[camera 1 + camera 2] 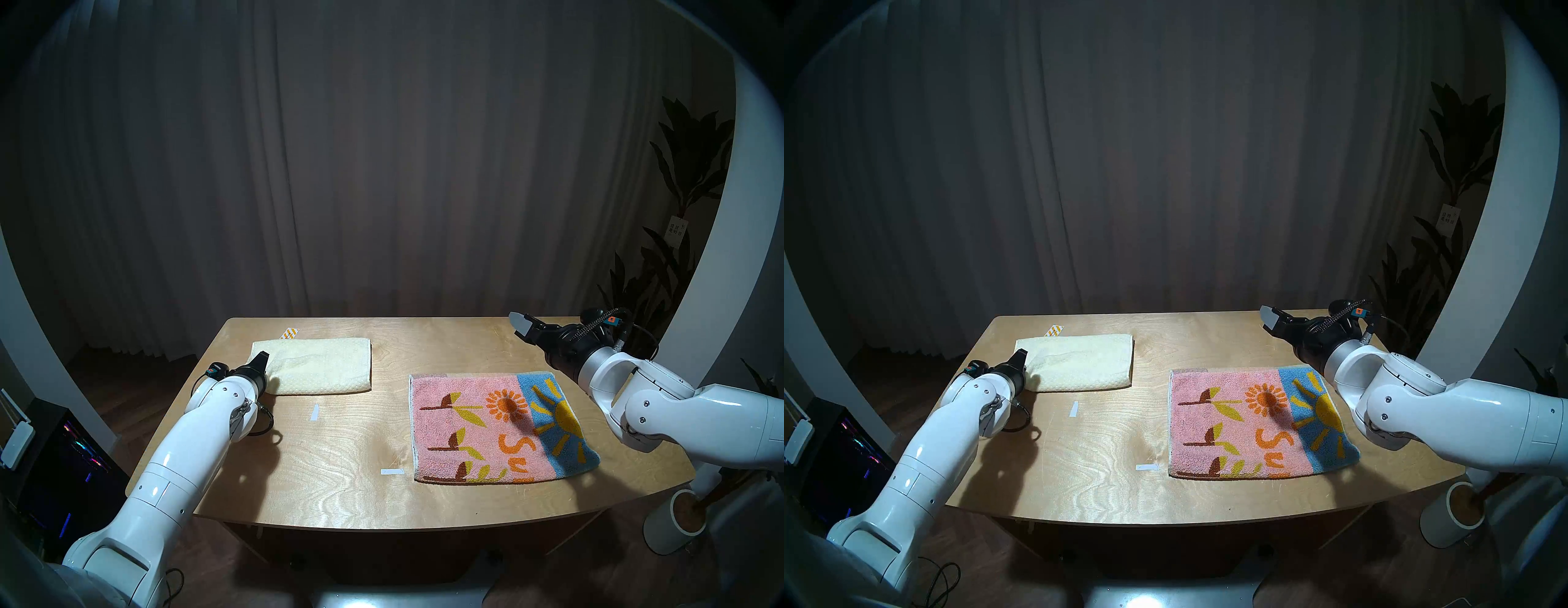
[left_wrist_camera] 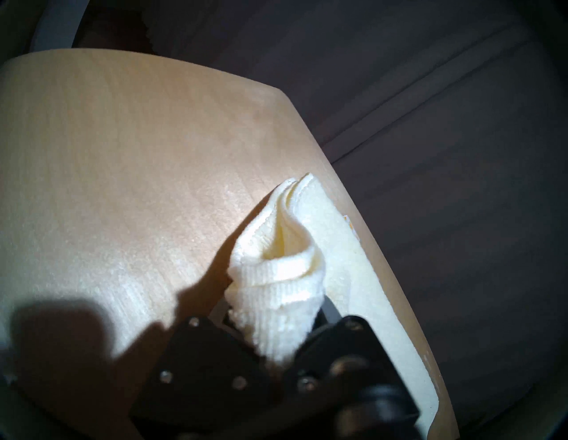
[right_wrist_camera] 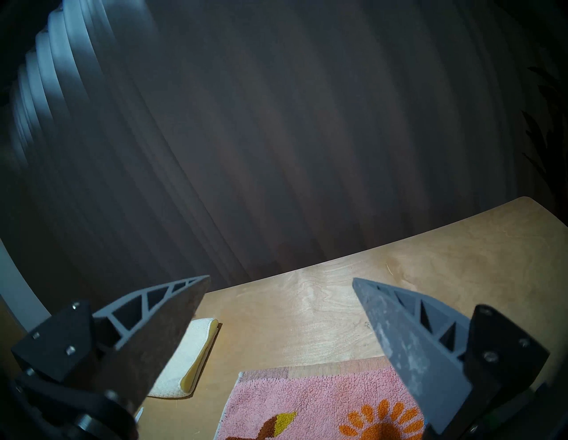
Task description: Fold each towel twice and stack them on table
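Observation:
The cream-yellow towel [image 1: 322, 365] lies folded in layers at the far left of the table [image 1: 339, 479]. My left gripper [image 1: 262, 358] is shut on its left end, and the left wrist view shows the cloth [image 2: 276, 276] bunched and lifted between the jaws of that gripper [image 2: 273, 310]. The pink and blue towel [image 1: 488, 424] with sun, flowers and orange letters lies flat at the right. My right gripper [image 1: 519, 325] hovers open and empty above the table's far right, past that towel's far edge [image 3: 322, 399].
Two white tape marks [image 1: 314, 412] [image 1: 392, 471] lie mid-table, and an orange-striped sticker [image 1: 289, 333] sits behind the cream towel. A dark curtain hangs behind. A plant [image 1: 679, 212] and a white pot [image 1: 674, 522] stand to the right, with lit electronics [image 1: 63, 446] on the left.

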Robot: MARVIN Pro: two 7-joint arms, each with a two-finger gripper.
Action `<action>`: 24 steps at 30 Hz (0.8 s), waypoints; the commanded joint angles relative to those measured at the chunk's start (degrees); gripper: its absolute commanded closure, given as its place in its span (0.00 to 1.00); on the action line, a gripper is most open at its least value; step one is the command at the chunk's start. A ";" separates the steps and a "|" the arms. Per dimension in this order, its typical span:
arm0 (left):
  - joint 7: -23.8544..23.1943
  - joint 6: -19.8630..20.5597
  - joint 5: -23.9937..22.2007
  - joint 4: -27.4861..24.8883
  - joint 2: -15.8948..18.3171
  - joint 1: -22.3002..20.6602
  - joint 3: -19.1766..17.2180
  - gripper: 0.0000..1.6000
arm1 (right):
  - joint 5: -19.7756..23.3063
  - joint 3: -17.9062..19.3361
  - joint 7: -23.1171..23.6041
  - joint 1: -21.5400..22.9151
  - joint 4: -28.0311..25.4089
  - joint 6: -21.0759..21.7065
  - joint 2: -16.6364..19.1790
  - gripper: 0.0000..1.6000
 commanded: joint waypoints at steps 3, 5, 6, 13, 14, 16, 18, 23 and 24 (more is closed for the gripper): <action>0.50 -2.94 4.28 -4.33 1.06 -0.76 1.22 1.00 | 0.69 0.17 2.01 0.16 -0.30 -0.50 -0.02 0.00; 0.60 -3.19 5.18 -4.98 1.23 -0.85 1.91 1.00 | 0.82 0.09 2.23 0.17 -0.23 -0.63 0.05 0.00; 0.81 -3.44 5.62 -5.25 1.17 -0.91 2.23 1.00 | 0.89 0.05 2.33 0.19 -0.19 -0.65 0.12 0.00; 0.38 -5.39 13.50 -6.04 1.37 -2.47 7.68 1.00 | 1.62 -0.24 2.96 0.08 -0.01 -1.10 0.72 0.00; 0.32 -5.42 12.82 -6.03 0.72 -2.58 7.54 1.00 | 1.71 -0.32 3.18 0.02 0.00 -1.22 0.86 0.00; 0.14 -5.21 12.41 -5.60 -0.02 -3.17 7.77 1.00 | 1.47 -0.54 3.55 -0.09 -0.08 -1.37 1.32 0.00; 0.00 -5.69 13.99 -5.31 -0.18 -3.87 8.99 1.00 | 1.71 -0.69 3.80 -0.22 -0.21 -1.60 1.78 0.00; -0.02 -5.59 15.84 -5.50 -0.67 -5.20 11.03 1.00 | 2.42 -1.08 4.22 -0.43 -0.17 -2.19 2.52 0.00; 0.07 -5.74 16.32 -5.51 -0.78 -5.40 11.45 1.00 | 2.53 -1.14 4.40 -0.44 -0.14 -2.31 2.64 0.00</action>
